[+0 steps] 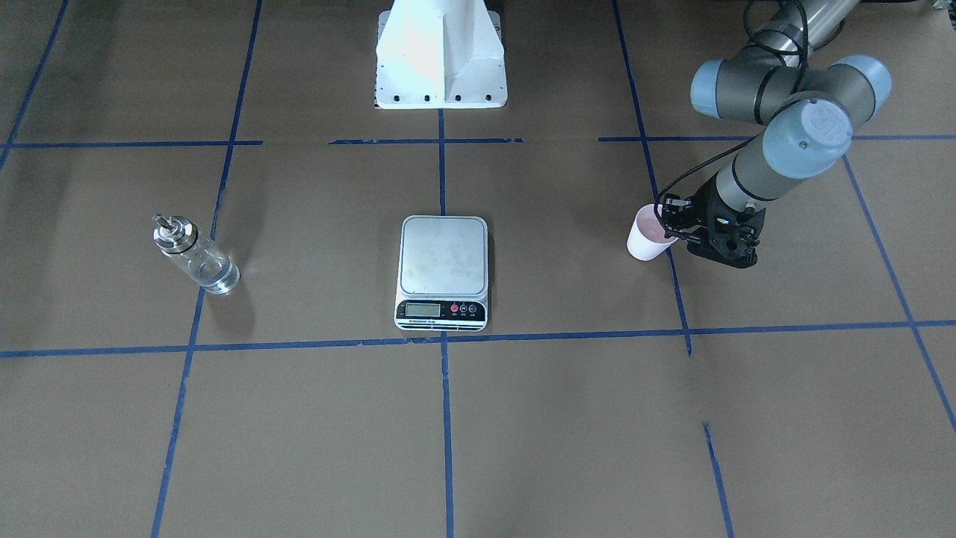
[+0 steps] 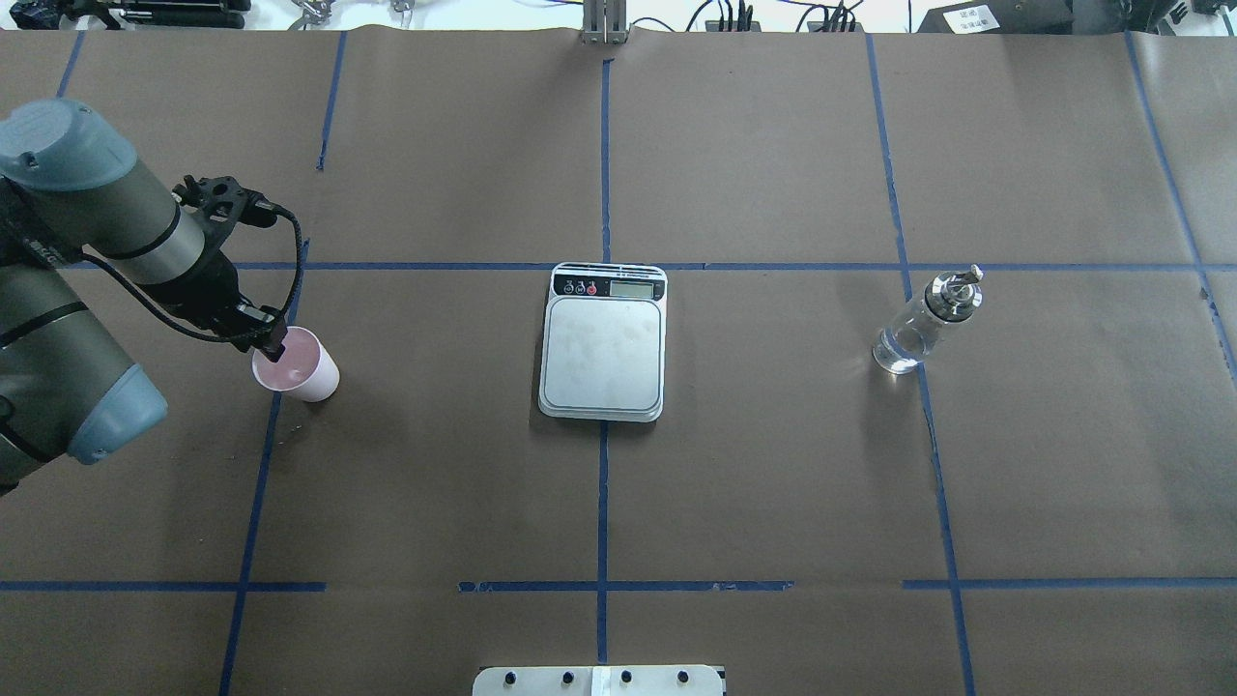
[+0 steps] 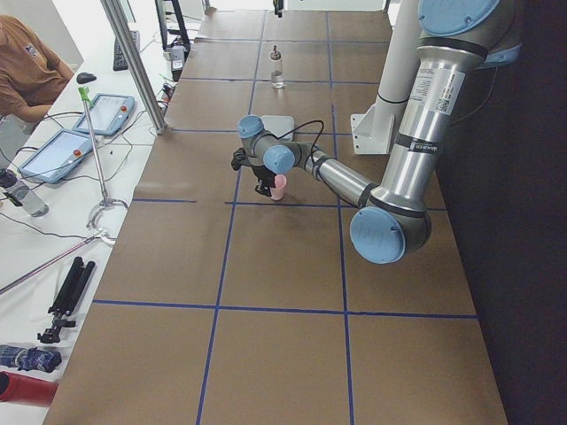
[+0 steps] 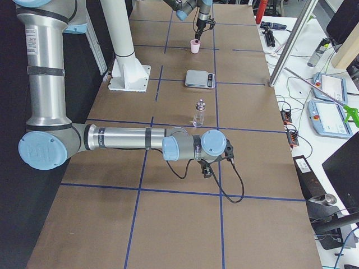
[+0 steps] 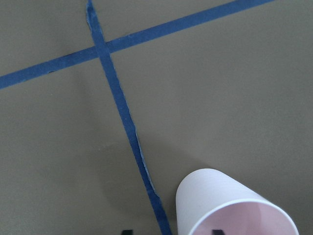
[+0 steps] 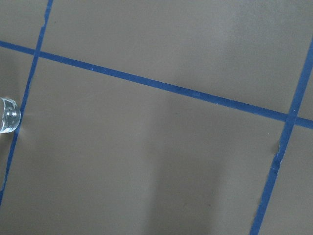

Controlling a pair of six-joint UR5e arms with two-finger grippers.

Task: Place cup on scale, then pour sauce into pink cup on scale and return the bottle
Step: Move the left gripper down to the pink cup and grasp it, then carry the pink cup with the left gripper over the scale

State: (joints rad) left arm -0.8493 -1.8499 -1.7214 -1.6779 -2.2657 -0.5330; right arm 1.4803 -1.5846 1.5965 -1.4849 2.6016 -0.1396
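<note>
Overhead view: left gripper [image 2: 275, 346] straddles the small pale pink tapered cup's [image 2: 298, 365] rim, one finger inside, ready for lifting to the silver-grey scale [image 2: 604, 350]; grip closure unclear. Right gripper's state unknown.

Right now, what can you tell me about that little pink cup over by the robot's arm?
The cup is small, pale pink and tapered, wider at its open top, seemingly paper or thin plastic, and looks empty. It is by a blue tape line on the brown table, off to one side of the scale, not on it. The left tool reaches down at its rim, one finger apparently inside; whether it grips is unclear. The cup leans in these views, perhaps from camera angle.
</note>
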